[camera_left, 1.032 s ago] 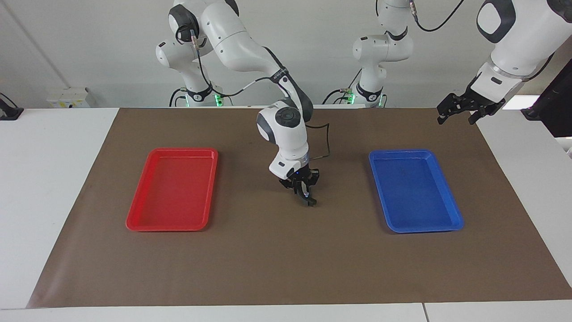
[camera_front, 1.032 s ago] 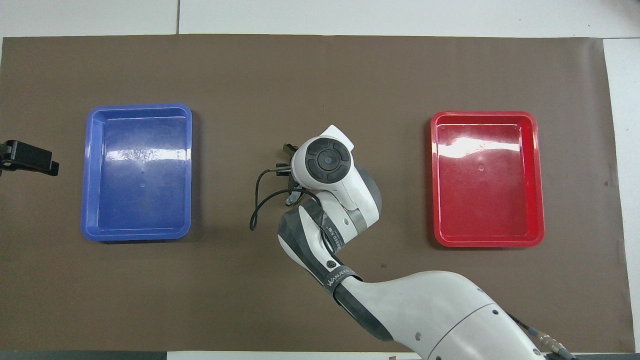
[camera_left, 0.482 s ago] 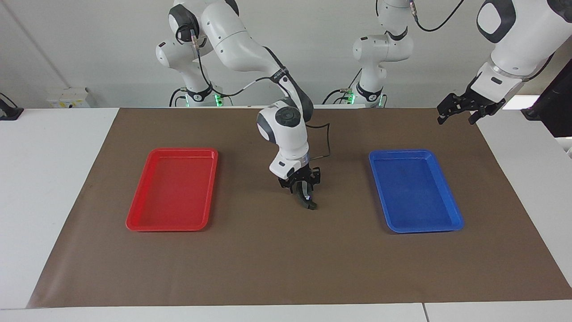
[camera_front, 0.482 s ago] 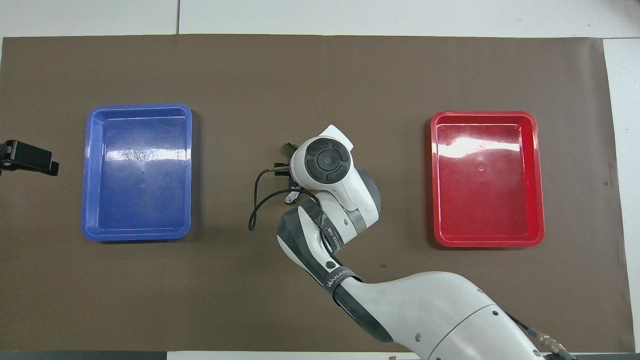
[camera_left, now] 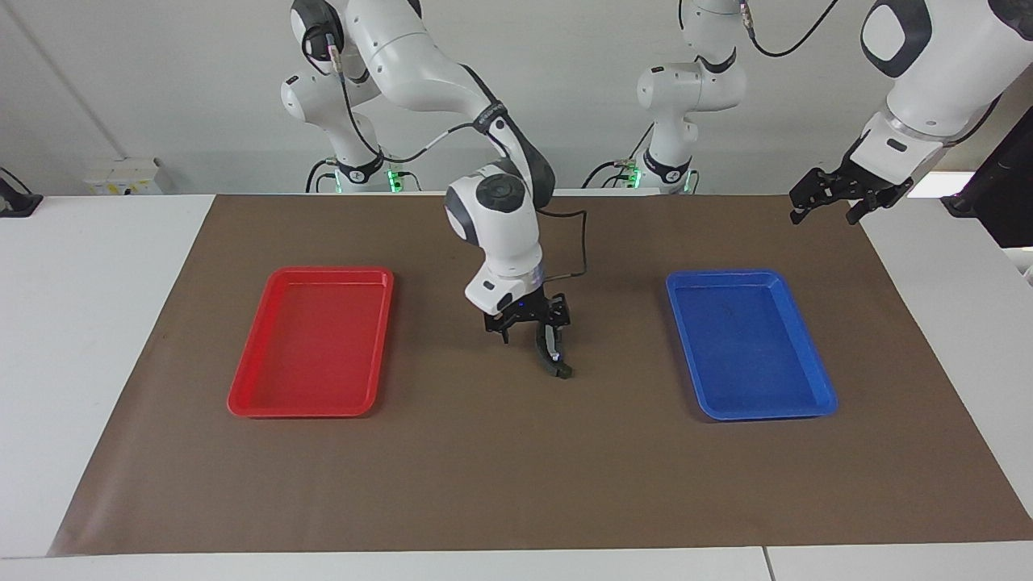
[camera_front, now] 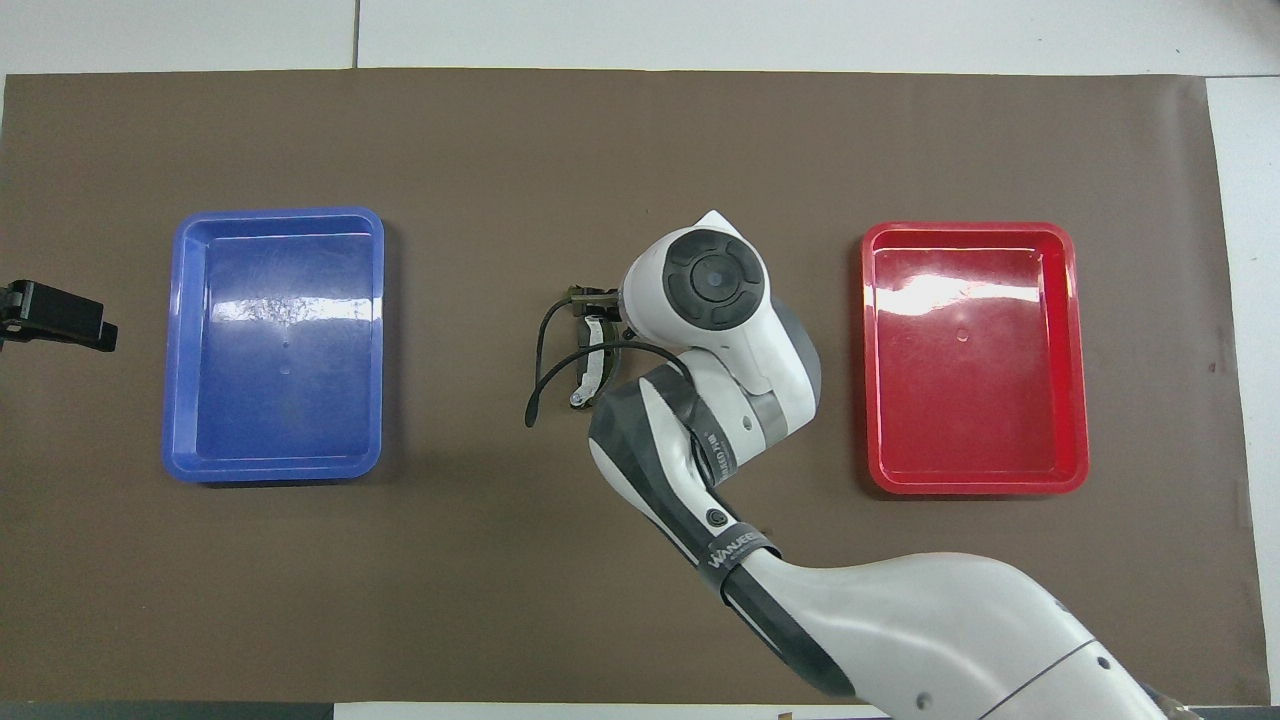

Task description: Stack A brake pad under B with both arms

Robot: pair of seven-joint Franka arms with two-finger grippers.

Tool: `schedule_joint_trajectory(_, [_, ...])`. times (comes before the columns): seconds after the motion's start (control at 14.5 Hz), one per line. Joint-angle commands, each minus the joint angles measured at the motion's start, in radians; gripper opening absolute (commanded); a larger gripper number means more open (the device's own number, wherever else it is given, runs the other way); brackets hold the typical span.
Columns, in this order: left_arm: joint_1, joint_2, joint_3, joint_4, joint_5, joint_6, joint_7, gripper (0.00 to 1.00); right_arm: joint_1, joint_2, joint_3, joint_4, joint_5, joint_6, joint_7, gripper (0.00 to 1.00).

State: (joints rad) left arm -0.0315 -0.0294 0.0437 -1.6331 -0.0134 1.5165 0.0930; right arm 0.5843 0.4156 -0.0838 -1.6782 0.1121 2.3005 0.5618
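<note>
Right gripper (camera_left: 529, 329), jaws spread and empty, hangs between red tray (camera_left: 299, 413) and blue tray (camera_left: 767, 415). Left gripper (camera_left: 835, 203) waits open, well aside. Directly below the right gripper lies the long brake piece (camera_left: 552, 355), set down. Whether the short pad sits beneath cannot be told.

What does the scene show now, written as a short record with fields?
B: lies on the brown mat, between the red tray and the blue tray
A brake pad: cannot be told apart from B
right gripper: open, over B, not gripping it
left gripper: open, waits over the mat's edge
</note>
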Motion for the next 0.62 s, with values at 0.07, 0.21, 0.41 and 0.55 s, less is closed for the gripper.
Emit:
schedule_joint_trajectory(0.07, [0.004,-0.032,-0.004,-0.037,0.018,0.013,-0.012,1.00,-0.153,-0.112,0.010,-0.044,-0.064,-0.102,-0.003,1.00])
schedule_joint_trajectory(0.21, [0.004,-0.032,-0.004,-0.037,0.018,0.013,-0.012,1.00,-0.220,-0.156,0.012,-0.044,-0.115,-0.195,-0.010,1.00])
schedule_joint_trajectory(0.41, [0.004,-0.033,-0.004,-0.037,0.018,0.014,-0.012,1.00,-0.311,-0.210,0.013,-0.040,-0.121,-0.285,-0.013,1.00])
schedule_joint_trajectory(0.55, [0.004,-0.033,-0.004,-0.037,0.018,0.013,-0.012,1.00,-0.353,-0.242,0.013,-0.035,-0.124,-0.341,-0.029,1.00])
